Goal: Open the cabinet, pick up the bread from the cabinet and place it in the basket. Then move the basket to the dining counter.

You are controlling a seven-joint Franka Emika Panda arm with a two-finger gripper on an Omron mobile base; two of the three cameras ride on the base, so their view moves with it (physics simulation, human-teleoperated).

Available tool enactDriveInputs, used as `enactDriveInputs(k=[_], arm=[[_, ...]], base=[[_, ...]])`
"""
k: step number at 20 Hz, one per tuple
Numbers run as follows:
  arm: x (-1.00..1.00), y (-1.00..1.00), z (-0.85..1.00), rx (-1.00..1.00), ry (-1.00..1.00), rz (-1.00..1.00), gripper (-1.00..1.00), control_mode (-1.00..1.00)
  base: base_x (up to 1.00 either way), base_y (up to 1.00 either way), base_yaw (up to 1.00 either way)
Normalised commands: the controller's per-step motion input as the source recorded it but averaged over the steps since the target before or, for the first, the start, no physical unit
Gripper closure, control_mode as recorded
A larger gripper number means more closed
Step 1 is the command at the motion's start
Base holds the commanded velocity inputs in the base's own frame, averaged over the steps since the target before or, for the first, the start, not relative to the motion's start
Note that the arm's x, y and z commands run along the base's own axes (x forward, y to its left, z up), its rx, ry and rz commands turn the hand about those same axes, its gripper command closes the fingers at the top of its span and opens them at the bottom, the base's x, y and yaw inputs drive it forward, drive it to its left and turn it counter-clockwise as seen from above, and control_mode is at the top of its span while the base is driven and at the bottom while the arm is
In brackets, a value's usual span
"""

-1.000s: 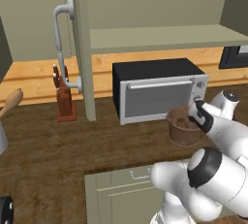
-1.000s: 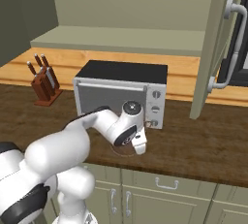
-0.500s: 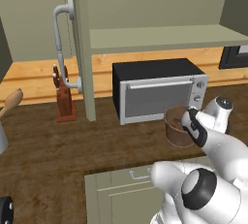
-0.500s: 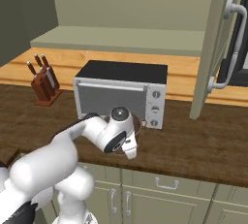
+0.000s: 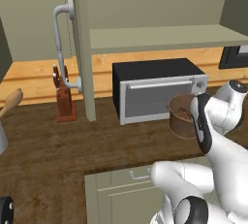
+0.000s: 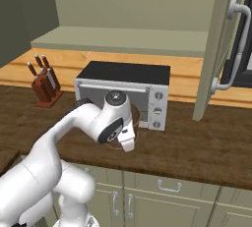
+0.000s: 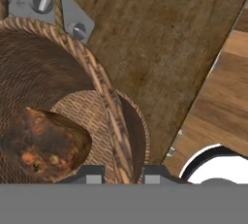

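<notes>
end effector (image 7: 124, 173) pinches the woven round basket (image 7: 72, 97) rim, lumpy dark-brown bread (image 7: 41, 143) lying inside

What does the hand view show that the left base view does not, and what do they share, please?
Hand view alone: the claw shut on the basket's rim, one fingertip inside, one outside.

Left base view alone: the open cabinet door with its curved handle, the toaster oven and the knife block.

Both: the basket just above the dark wood counter, the bread lying inside.
</notes>
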Motion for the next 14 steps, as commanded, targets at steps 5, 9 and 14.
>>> enactDriveInputs(k=[5,9,14], arm=[[-0.86,0.17,0.78,0.12,0.00,0.00,1.00,-1.00],[-0.17,0.08,0.33,0.04,0.00,0.00,1.00,-1.00],[0.00,0.01,0.02,0.01,0.00,0.00,1.00,-1.00]], base=[[0.00,0.00,0.00],[0.00,0.00,0.00],[0.00,0.00,0.00]])
